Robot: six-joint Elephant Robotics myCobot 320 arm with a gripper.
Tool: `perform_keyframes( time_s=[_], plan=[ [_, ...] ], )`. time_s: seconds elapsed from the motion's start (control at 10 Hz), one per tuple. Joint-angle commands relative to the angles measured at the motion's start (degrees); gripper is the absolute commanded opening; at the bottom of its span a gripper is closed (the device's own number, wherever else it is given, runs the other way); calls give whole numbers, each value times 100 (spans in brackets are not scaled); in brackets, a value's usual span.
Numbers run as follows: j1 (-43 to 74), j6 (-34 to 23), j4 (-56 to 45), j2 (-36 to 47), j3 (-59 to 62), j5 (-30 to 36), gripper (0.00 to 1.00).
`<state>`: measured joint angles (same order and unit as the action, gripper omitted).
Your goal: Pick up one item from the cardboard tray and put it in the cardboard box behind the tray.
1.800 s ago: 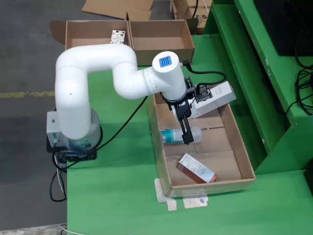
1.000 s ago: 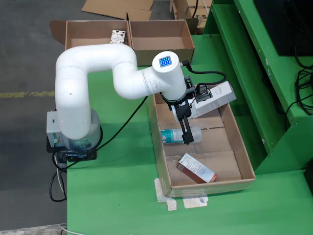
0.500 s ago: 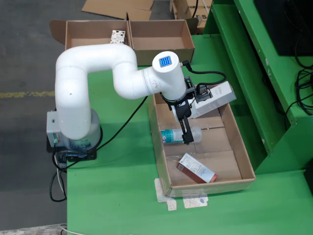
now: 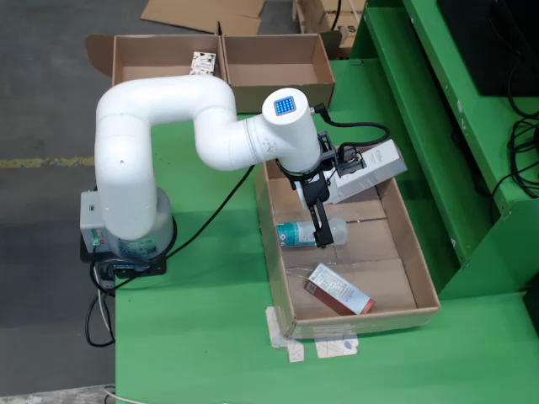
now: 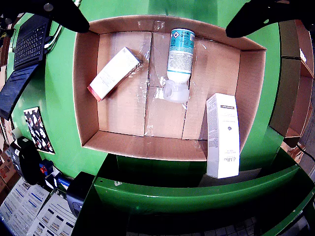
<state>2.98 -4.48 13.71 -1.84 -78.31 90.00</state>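
A cardboard tray (image 4: 418,257) lies on the green table and holds three items. A clear bottle with a teal label (image 4: 295,233) lies on its side in the middle. A red-and-white carton (image 4: 339,289) lies flat near the front. A tall white carton (image 4: 366,172) leans on the tray's far right wall. My gripper (image 4: 321,229) hangs just above the bottle, open and empty. In the gripper view the tray (image 5: 86,88), bottle (image 5: 179,56), red-and-white carton (image 5: 114,73) and white carton (image 5: 222,135) show below. My gripper (image 5: 162,17) has its black fingers spread at the top corners.
Two open cardboard boxes (image 4: 168,59) (image 4: 278,63) stand side by side behind the tray; the left one holds a small patterned item (image 4: 204,61). Green shelving (image 4: 438,126) borders the right. A black cable (image 4: 210,215) runs to the arm's base. A laptop (image 5: 24,44) lies beside the tray.
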Motion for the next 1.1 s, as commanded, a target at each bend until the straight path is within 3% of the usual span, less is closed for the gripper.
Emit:
perform_keyframes(
  time_s=[0.0, 0.4, 1.0],
  plan=[
    [18, -44, 70, 97, 150, 17, 100],
    [18, -44, 70, 97, 150, 17, 100],
    [-121, 194, -223, -704, 1360, -64, 100]
  ],
)
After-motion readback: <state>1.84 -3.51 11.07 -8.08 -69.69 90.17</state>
